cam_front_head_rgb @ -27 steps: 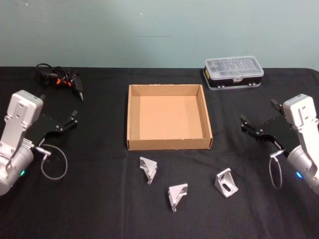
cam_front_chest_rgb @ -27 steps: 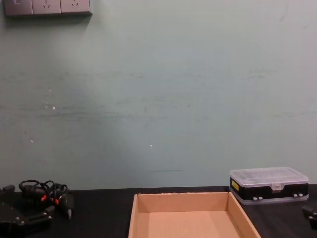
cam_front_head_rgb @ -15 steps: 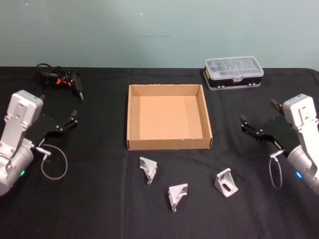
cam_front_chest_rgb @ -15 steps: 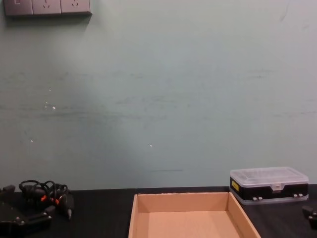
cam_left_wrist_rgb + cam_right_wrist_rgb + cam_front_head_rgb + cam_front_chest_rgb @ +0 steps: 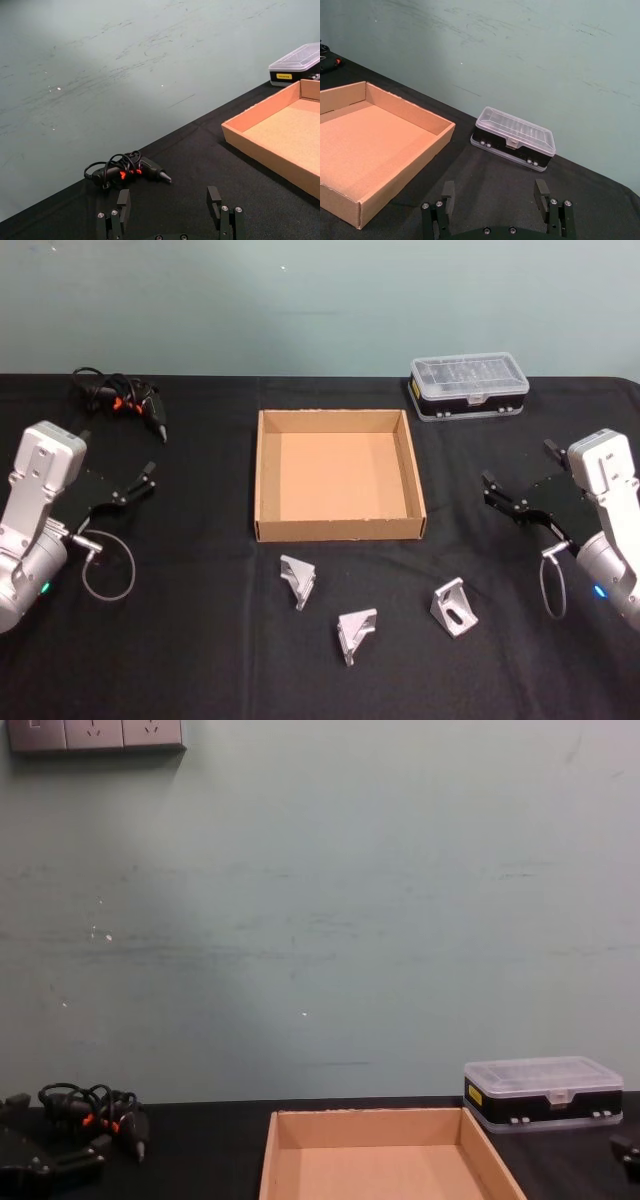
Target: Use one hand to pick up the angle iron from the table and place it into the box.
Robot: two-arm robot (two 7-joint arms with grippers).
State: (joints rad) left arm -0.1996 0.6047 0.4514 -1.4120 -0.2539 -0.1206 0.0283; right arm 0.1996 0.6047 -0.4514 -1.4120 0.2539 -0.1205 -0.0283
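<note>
Three small angle irons of pale grey metal lay on the table (image 5: 200,640), in a loose row just in front of the box (image 5: 340,530). Each was a folded bracket with a triangular web. The left angle iron (image 5: 298,580) lay nearest the box's front wall, the middle angle iron (image 5: 356,633) farthest from it. The right angle iron (image 5: 453,606) stood tilted, with what looked like a slot in one face.

The tan cardboard box sat open with nothing in it. Behind its right corner was a plastic case (image 5: 468,386), lid shut, its contents too small to make out. A cable bundle (image 5: 118,398) lay at the far left.

The right gripper (image 5: 520,466) hung beside the box's right wall, fingers spread wide and holding nothing, with the right angle iron near it and closer to the robot. The left gripper (image 5: 118,458) was likewise wide open and empty, well apart from the irons.
</note>
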